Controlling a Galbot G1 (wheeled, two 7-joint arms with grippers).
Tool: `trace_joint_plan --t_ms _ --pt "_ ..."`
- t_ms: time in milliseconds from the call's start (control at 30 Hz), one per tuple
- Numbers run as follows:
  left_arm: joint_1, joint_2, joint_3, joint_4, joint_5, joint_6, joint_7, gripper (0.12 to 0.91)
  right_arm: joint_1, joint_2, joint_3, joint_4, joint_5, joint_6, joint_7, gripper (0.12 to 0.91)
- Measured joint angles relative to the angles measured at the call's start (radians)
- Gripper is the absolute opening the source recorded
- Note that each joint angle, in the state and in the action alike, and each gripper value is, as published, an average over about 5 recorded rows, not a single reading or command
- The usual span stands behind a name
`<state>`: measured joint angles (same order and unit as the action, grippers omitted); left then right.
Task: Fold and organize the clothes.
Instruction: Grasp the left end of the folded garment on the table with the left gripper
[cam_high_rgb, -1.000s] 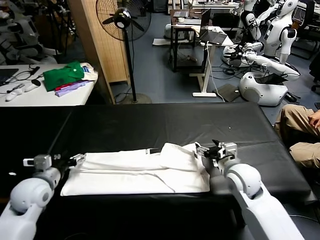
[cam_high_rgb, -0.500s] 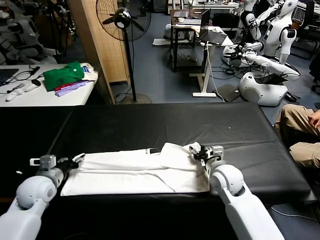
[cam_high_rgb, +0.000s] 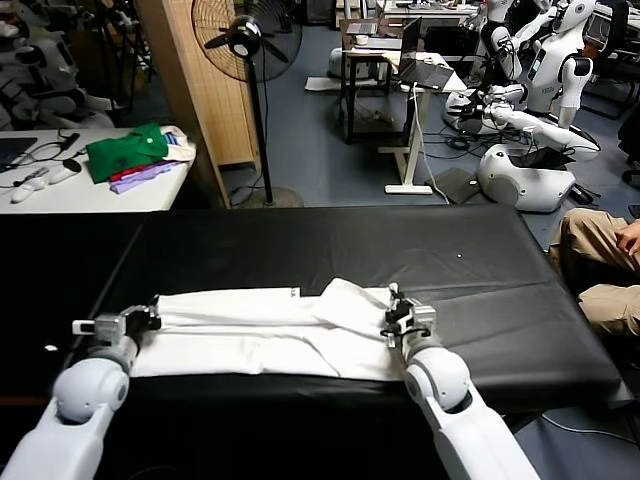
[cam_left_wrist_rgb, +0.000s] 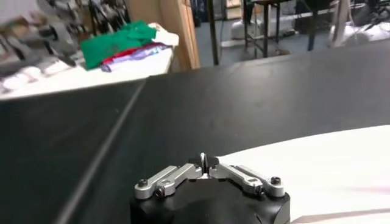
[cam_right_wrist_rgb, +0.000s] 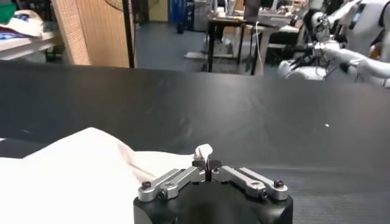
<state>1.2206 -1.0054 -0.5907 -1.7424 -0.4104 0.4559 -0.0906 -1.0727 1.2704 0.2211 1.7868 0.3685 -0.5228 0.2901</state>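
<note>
- We see the white T-shirt (cam_high_rgb: 270, 330) spread along the 6 o'clock edge of the black table (cam_high_rgb: 330, 245).
- Our left gripper (cam_high_rgb: 152, 315) and right gripper (cam_high_rgb: 392, 315) are pinched closed on its ends.
- A fan (cam_high_rgb: 247, 40) stands at 12 o'clock, a green garment (cam_high_rgb: 125, 150) at 10.

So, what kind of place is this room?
Probably a robotics lab or workshop: white humanoid robots stand at the back, near a desk with a laptop, and a standing fan.
</note>
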Motion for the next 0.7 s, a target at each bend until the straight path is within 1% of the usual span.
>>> trace_joint_plan --t_ms 33,67,100,133,167,200,300,367,400,467,500,600,700 --pt "0.001 -0.002 0.0 -0.001 0.008 -0.003 0.005 0.179 -0.007 -0.004 0.005 0.008 0.0 0.0 -0.008 0.211" --pt "0.003 -0.002 0.0 -0.003 0.013 -0.005 0.008 0.22 -0.014 -0.009 0.011 0.016 0.0 0.0 -0.016 0.259" --pt "0.005 -0.001 -0.001 -0.005 0.015 -0.007 0.01 0.261 -0.021 -0.014 0.017 0.025 0.0 0.001 -0.022 0.324" --pt "0.006 0.0 -0.003 -0.007 0.014 -0.008 0.01 0.312 -0.027 -0.019 0.022 0.033 0.0 0.001 -0.028 0.374" --pt "0.008 0.002 -0.005 -0.009 0.012 -0.008 0.01 0.379 -0.033 -0.024 0.028 0.042 0.001 0.002 -0.033 0.425" --pt "0.011 0.005 -0.009 -0.012 0.007 -0.008 0.01 0.429 -0.039 -0.029 0.033 0.051 0.002 0.002 -0.036 0.492" --pt "0.02 0.017 -0.02 -0.023 -0.017 -0.004 0.009 0.596 -0.056 -0.041 0.05 0.079 0.013 0.002 -0.042 0.654" --pt "0.027 0.024 -0.031 -0.033 -0.043 0.003 0.006 0.698 -0.066 -0.048 0.06 0.098 0.019 0.002 -0.044 0.731" --pt "0.032 0.026 -0.037 -0.039 -0.061 0.006 0.003 0.735 -0.071 -0.051 0.064 0.107 0.021 0.002 -0.045 0.765" --pt "0.043 0.027 -0.051 -0.053 -0.107 0.015 -0.007 0.781 -0.078 -0.053 0.068 0.122 0.024 0.001 -0.047 0.788" --pt "0.051 0.026 -0.059 -0.061 -0.133 0.018 -0.011 0.79 -0.081 -0.054 0.07 0.129 0.026 0.001 -0.048 0.794" --pt "0.081 0.017 -0.083 -0.083 -0.203 0.02 -0.015 0.797 -0.087 -0.053 0.069 0.144 0.028 0.001 -0.052 0.797" --pt "0.12 0.003 -0.107 -0.09 -0.24 0.012 -0.012 0.798 -0.089 -0.051 0.066 0.152 0.028 0.001 -0.054 0.798"
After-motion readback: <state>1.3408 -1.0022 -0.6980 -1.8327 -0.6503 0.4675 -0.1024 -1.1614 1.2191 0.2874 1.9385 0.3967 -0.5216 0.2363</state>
